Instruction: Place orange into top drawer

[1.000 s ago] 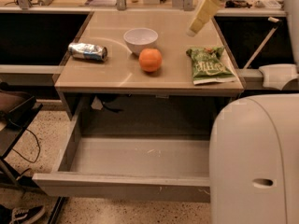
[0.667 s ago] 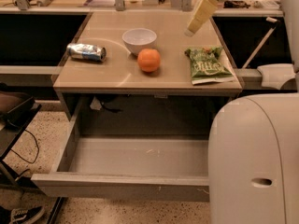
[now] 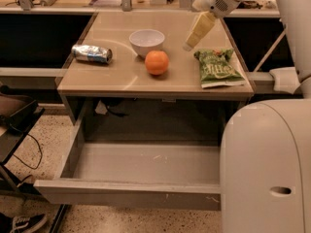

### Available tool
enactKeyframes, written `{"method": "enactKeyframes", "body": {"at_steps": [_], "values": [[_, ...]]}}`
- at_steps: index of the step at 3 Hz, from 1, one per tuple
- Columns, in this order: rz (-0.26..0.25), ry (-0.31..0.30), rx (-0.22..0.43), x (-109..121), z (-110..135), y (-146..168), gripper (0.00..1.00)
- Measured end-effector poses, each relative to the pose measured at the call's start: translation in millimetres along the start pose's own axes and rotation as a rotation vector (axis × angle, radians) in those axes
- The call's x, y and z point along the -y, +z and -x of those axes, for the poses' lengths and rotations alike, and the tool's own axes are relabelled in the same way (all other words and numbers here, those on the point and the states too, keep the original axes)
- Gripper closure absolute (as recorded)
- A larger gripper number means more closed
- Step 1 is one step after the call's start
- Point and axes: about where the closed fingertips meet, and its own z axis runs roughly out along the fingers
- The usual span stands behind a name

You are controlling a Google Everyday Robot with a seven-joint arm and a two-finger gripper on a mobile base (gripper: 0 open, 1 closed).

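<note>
The orange sits on the tan tabletop, just in front of the white bowl. The top drawer is pulled out below the table, and I see nothing lying on its scuffed grey floor. My gripper hangs from the white arm above the table's right half. It is to the right of the bowl, up and to the right of the orange, and apart from both. It holds nothing that I can see.
A crushed silver can lies at the table's left. A green chip bag lies at the right, just below the gripper. My white base fills the lower right and covers the drawer's right end. Dark shelving stands at the left.
The gripper has moved down and to the left, closer to the orange and the bowl. The orange, bowl, can, bag and drawer have not moved.
</note>
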Motion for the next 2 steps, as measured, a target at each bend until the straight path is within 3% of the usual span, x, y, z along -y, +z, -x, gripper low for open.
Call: {"method": "enactKeyframes", "body": {"at_steps": [2], "values": [[0.24, -0.056, 0.116, -51.6, 39.5, 76.3, 0.0]]}}
